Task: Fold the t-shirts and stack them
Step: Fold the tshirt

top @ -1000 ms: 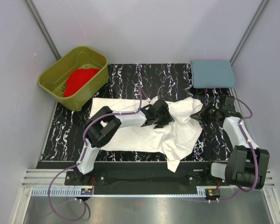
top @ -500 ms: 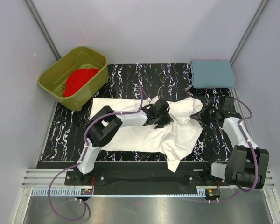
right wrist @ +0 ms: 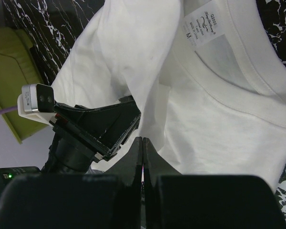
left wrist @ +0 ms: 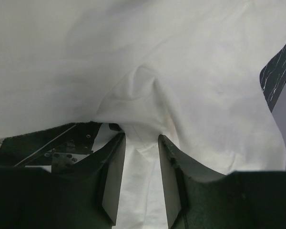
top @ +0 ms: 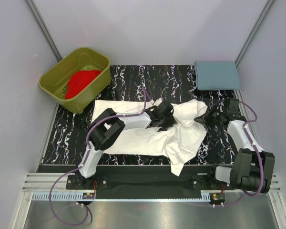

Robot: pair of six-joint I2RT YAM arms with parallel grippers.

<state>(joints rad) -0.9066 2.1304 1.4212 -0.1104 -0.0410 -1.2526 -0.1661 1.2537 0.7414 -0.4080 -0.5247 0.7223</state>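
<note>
A white t-shirt [top: 133, 136] lies spread on the black marbled mat [top: 69, 131], flat at the left and crumpled at the right. My left gripper [top: 166, 116] rests on its middle. In the left wrist view its jaws [left wrist: 141, 138] stand close together on a puckered ridge of the white cloth [left wrist: 181, 71]. My right gripper [top: 210, 117] is at the shirt's right edge, jaws shut on a fold of the cloth, holding it up off the mat near its collar label [right wrist: 202, 28]. A red t-shirt [top: 81, 81] lies bunched in the tub.
The olive-green tub [top: 86, 61] stands at the back left, partly off the mat. A folded grey-blue cloth [top: 217, 75] lies at the back right corner. Grey walls close in on both sides. The left arm's wrist [right wrist: 90, 129] shows close to my right fingers.
My left gripper has stayed almost in place on the white shirt. The right arm has hardly moved.
</note>
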